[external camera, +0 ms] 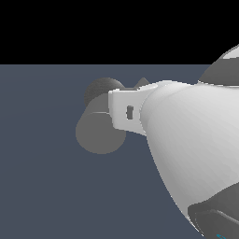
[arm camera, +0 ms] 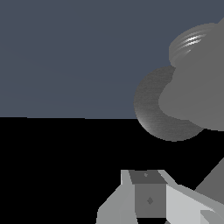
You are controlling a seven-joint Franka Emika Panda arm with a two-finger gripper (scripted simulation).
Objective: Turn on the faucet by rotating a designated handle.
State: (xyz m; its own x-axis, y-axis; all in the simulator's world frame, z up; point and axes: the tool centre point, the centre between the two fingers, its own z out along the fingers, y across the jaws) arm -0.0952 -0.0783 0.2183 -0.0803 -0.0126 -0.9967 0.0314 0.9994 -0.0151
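Exterior view: gripper overlaps faucet (contact unclear).

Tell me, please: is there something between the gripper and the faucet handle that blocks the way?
No separate object shows between them. In the exterior view the arm itself covers the side of the faucet, and the handle cannot be picked out in either view. The gripper is near the faucet; contact cannot be judged.

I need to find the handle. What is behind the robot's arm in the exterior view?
The faucet shows its flat round end and dark base beside the arm. The rest is covered; no thin rod is visible.
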